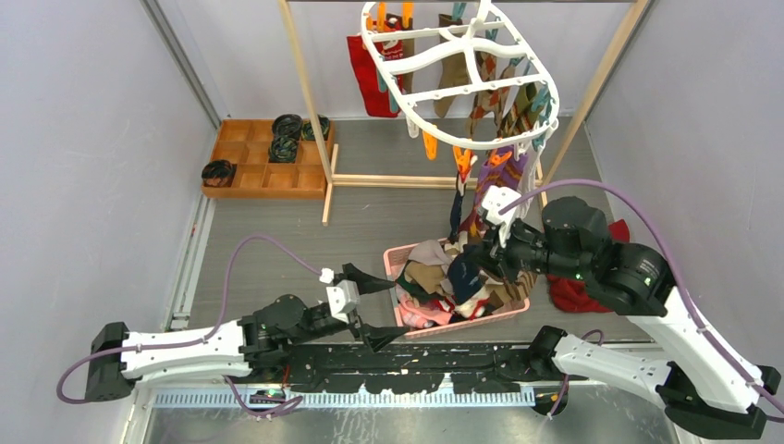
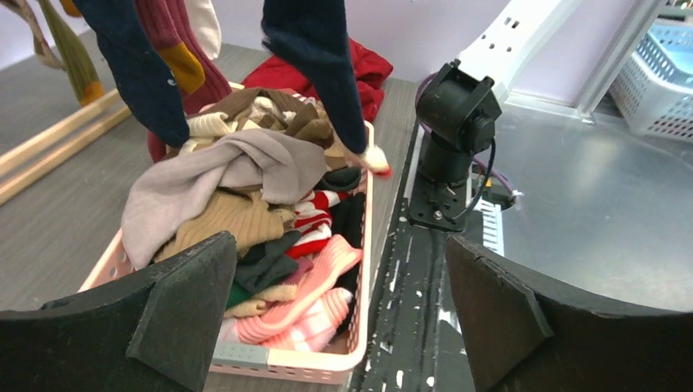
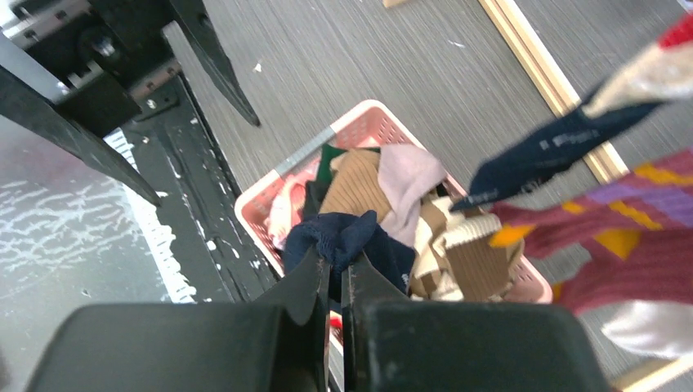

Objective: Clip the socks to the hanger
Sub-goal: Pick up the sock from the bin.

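Note:
A pile of mixed socks (image 1: 444, 277) fills a pink basket (image 1: 462, 321) in front of the arms. My right gripper (image 3: 337, 265) hovers above the pile, shut on a bunched navy sock (image 3: 343, 237). In the left wrist view that navy sock (image 2: 319, 73) dangles over the basket's right rim (image 2: 366, 245). My left gripper (image 2: 339, 302) stands wide open at the basket's near left corner, holding nothing. The white oval hanger (image 1: 462, 74) hangs at the back with several socks (image 1: 490, 171) clipped to its orange and teal pegs.
A wooden compartment tray (image 1: 250, 176) with black coiled rolls (image 1: 287, 125) sits at the back left. The wooden rack's posts (image 1: 305, 83) and floor bar (image 1: 407, 180) frame the hanger. A red cloth (image 1: 578, 291) lies right of the basket. A white crate (image 2: 662, 73) stands beyond the right arm's base (image 2: 458, 122).

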`<action>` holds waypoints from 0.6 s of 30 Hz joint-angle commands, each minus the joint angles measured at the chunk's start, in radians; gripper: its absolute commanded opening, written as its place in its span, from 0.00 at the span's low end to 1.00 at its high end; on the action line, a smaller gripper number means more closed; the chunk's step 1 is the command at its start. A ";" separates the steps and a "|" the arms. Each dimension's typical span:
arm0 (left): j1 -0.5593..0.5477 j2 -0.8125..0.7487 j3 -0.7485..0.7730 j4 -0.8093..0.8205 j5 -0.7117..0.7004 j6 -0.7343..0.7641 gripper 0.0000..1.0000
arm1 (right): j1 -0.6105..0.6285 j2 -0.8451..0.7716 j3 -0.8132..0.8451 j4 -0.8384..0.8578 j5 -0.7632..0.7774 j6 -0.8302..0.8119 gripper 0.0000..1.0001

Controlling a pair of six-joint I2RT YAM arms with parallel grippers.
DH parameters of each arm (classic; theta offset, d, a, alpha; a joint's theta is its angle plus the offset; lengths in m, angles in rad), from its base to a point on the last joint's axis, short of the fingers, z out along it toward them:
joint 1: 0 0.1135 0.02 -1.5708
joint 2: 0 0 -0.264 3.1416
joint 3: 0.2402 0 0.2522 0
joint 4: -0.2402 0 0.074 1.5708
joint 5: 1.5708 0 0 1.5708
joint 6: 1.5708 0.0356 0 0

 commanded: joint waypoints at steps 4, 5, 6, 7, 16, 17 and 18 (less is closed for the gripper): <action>0.002 0.158 0.080 0.225 0.027 0.130 1.00 | 0.015 0.020 -0.051 0.225 -0.103 0.046 0.01; 0.002 0.190 0.084 0.247 0.019 0.127 0.99 | 0.017 0.023 -0.057 0.244 -0.104 0.050 0.01; 0.003 0.224 0.086 0.278 0.001 0.120 0.98 | 0.018 0.024 -0.064 0.259 -0.105 0.053 0.01; 0.002 0.272 0.087 0.312 -0.004 0.113 0.98 | 0.024 0.027 -0.069 0.273 -0.103 0.054 0.01; 0.003 0.463 0.124 0.432 -0.148 0.173 0.84 | 0.056 0.043 -0.088 0.312 -0.062 0.046 0.01; 0.004 0.466 0.129 0.421 -0.147 0.186 0.80 | 0.058 0.042 -0.089 0.309 -0.059 0.043 0.01; 0.006 0.466 0.135 0.406 -0.148 0.192 0.76 | 0.058 0.039 -0.090 0.308 -0.056 0.040 0.01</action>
